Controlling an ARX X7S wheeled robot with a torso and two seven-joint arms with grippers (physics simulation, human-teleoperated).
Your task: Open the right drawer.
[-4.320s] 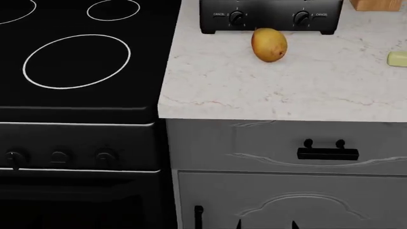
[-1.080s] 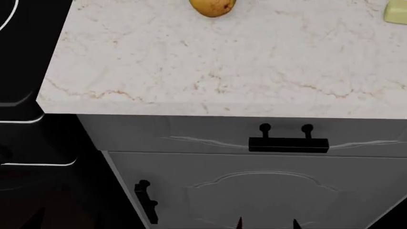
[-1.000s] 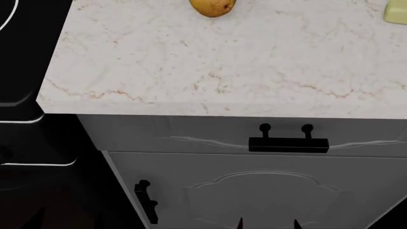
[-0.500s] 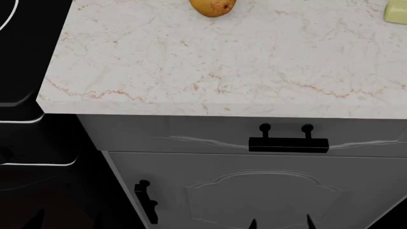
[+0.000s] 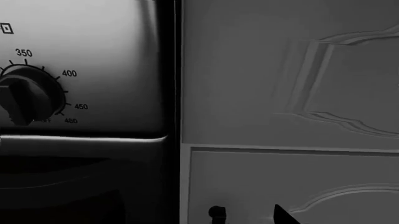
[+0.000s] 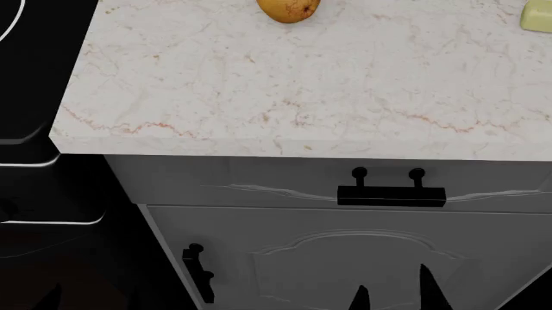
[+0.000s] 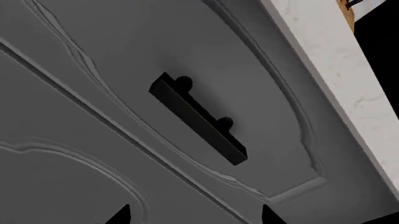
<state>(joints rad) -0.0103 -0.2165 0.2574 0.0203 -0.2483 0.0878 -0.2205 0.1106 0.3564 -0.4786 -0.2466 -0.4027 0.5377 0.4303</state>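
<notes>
The right drawer [image 6: 258,184] is a shallow light-grey front just under the marble counter edge, closed, with a short black bar handle [image 6: 391,196] on two posts. My right gripper [image 6: 394,294] is open and empty. Its two dark fingertips stand in front of the cabinet door, just below the handle. In the right wrist view the handle [image 7: 198,119] lies ahead of the open right gripper [image 7: 194,217], apart from it. My left gripper [image 5: 199,220] faces the drawer's left end [image 5: 262,70] beside the stove. One fingertip [image 5: 281,217] shows far off centre; the other is lost against the black stove.
The black stove [image 6: 35,194] stands left of the cabinet, its knob [image 5: 25,95] close to my left gripper. A grey cabinet door [image 6: 362,258] with a vertical black handle [image 6: 198,274] sits under the drawer. A mango [image 6: 289,9] lies at the back of the counter [image 6: 302,84].
My right gripper's fingertips have risen higher into the head view and shifted right, closer under the drawer handle. Since the oldest frame the head view has moved closer and rightward.
</notes>
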